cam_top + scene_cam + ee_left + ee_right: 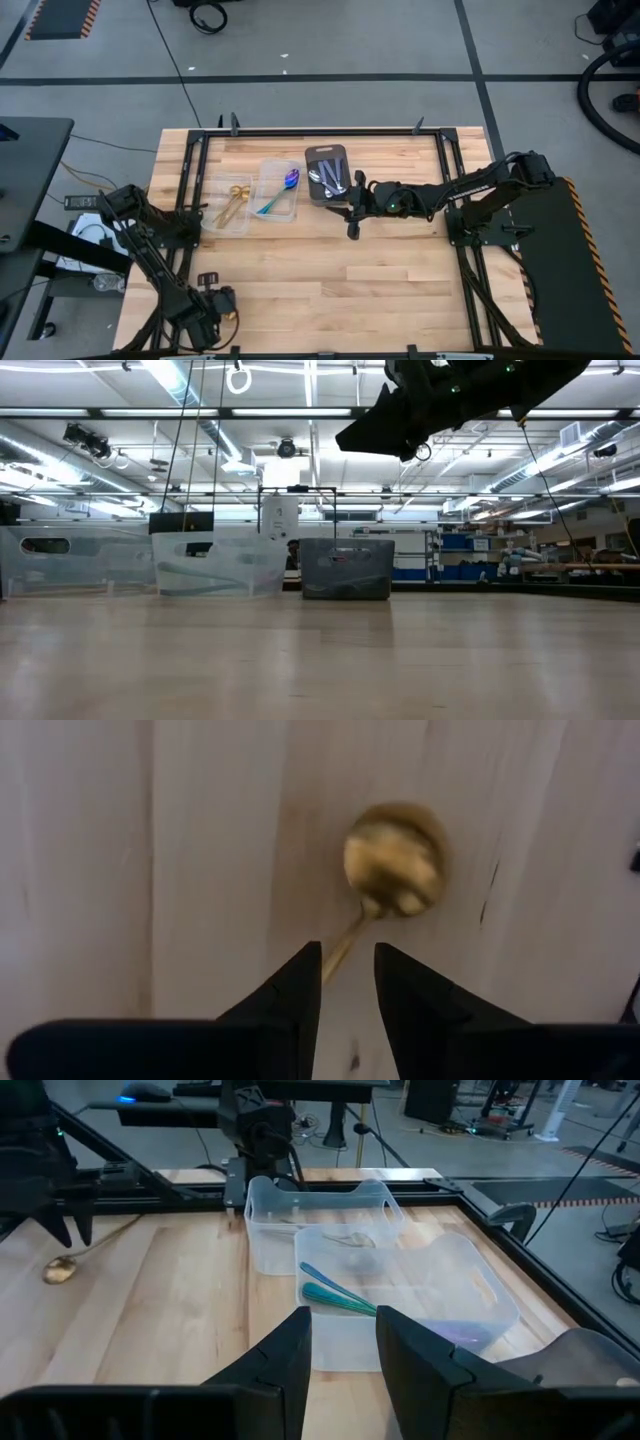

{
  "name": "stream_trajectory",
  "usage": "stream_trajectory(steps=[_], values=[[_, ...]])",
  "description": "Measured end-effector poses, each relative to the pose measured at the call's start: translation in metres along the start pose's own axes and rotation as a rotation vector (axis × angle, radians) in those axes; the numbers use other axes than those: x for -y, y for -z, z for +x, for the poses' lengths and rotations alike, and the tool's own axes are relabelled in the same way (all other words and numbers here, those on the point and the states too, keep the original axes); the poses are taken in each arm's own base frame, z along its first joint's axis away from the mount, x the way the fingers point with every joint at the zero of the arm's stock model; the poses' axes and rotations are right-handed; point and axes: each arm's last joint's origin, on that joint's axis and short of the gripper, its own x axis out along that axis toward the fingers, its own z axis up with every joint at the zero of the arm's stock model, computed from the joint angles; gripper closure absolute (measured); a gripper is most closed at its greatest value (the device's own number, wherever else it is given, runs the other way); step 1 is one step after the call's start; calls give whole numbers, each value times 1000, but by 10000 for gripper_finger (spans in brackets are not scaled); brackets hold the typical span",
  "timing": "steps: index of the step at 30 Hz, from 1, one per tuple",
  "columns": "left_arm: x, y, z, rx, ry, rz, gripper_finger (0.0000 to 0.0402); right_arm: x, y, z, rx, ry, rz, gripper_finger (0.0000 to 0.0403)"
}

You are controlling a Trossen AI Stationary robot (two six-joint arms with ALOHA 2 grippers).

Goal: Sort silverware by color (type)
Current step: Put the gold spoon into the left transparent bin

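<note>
Presently, the high view shows the sort nearly done. Gold spoons lie in one clear container, rainbow spoons in the next clear container, and silver spoons on the dark tray. The left gripper sits at the near left corner of the table, well apart from all three. The right gripper waits just beside the tray.

The low view shows only the right arm hanging overhead and the containers in a far row; no spoon can be seen.

The left wrist view shows a stray gold spoon over bare wood. Its bowl points away from the gripper and its thin handle runs straight back toward it. The spoon is not clamped yet.

The right wrist view shows the right gripper released and empty. The same spoon shows low against the table, long axis near flat, bowl end away from the containers and handle end towards them.

Judged step: collecting the last gold spoon. The next move calls for a sure pinch on the slim handle, a lift, then a carry to the gold container.
</note>
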Motion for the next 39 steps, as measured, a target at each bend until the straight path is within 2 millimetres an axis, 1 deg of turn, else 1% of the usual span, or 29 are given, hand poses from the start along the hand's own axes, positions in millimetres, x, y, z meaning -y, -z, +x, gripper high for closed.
stream_trajectory(steps=[2, 8, 12, 14, 16, 21, 22, 29, 32, 39], values=[[1, -1, 2, 17, -4, 27, 299, 0, 0, 0, 0, -1, 0, 278], [7, 1, 20, 10, -38, 120, 299, 0, 0, 0, -1, -2, 0, 278], [8, 1, 24, 11, -47, 171, 300, 0, 0, 0, -1, -2, 1, 278], [8, 0, 24, 25, -53, 184, 307, 0, 0, 0, -1, -2, 1, 278], [9, 0, 24, 39, -57, 208, 322, 0, 0, 0, -1, -2, 1, 278], [8, 0, 25, 46, -69, 288, 381, 0, 0, 0, -1, -2, 7, 278], [8, 0, 25, 48, -74, 297, 386, 0, 0, 0, -1, -2, 7, 278], [3, -3, 24, 100, -144, 297, 386, -1, 1, 0, -8, -22, 25, 278], [-3, -4, 23, 132, -207, 304, 387, -1, 1, 0, -9, -27, 28, 278], [-8, -10, 9, 288, -262, 288, 387, -2, 1, 0, -14, -30, 30, 278]])
